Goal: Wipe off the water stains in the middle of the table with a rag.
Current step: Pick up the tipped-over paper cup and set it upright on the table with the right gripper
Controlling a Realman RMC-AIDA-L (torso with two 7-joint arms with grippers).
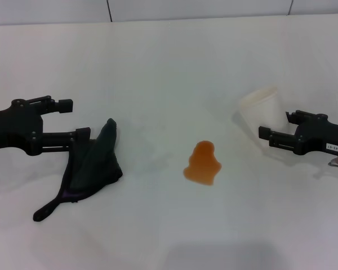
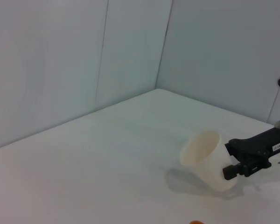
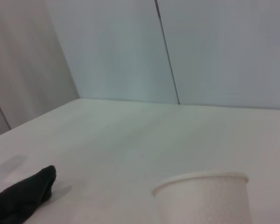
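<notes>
1. Water stains [image 1: 202, 163]: you've got one orange-amber, see-through puddle, bell-shaped w/ a narrower top & wider base. It sits flat, roughly mid tabletop, unwiped.
2. Rag [image 1: 90, 169]: dark, near-black cloth, bunched & crumpled. One pointed corner sticks up toward the far side; a thin tail trails out toward the near left. It rests on the tabletop well left of the puddle, not touching it. Right wrist view shows only its rounded dark end [image 3: 23, 196].
3. Tabletop [image 1: 158, 67]: wide, plain white, matte; thin dark seam lines at the far edge.
</notes>
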